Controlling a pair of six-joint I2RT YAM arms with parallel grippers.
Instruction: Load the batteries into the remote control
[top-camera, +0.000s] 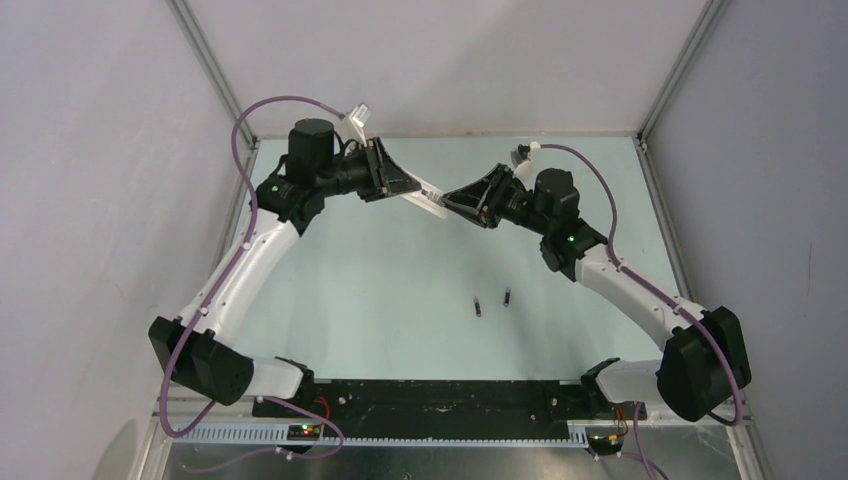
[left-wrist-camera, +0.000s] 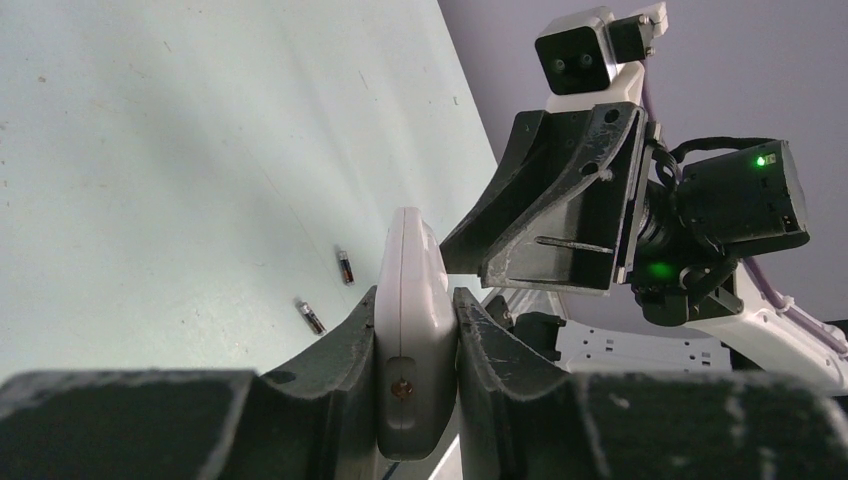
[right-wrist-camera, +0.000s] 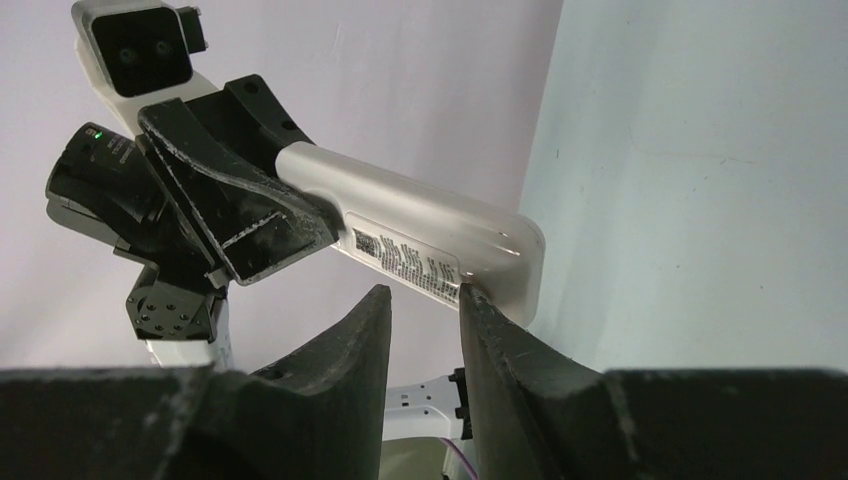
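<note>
My left gripper (top-camera: 408, 184) is shut on the white remote control (top-camera: 425, 200) and holds it in the air at the back of the table. In the left wrist view the remote (left-wrist-camera: 412, 320) stands edge-on between my two fingers. In the right wrist view the remote (right-wrist-camera: 440, 250) shows its back with a printed label. My right gripper (top-camera: 452, 200) is open with a narrow gap, its fingertips (right-wrist-camera: 470, 300) touching the remote's free end from the right. Two dark batteries (top-camera: 478, 307) (top-camera: 508, 297) lie on the table in the middle; they also show in the left wrist view (left-wrist-camera: 345, 267) (left-wrist-camera: 312, 318).
The pale green table (top-camera: 380, 290) is walled by grey panels on three sides. The black base rail (top-camera: 440, 400) runs along the near edge between the arm bases. Purple cables loop over both arms.
</note>
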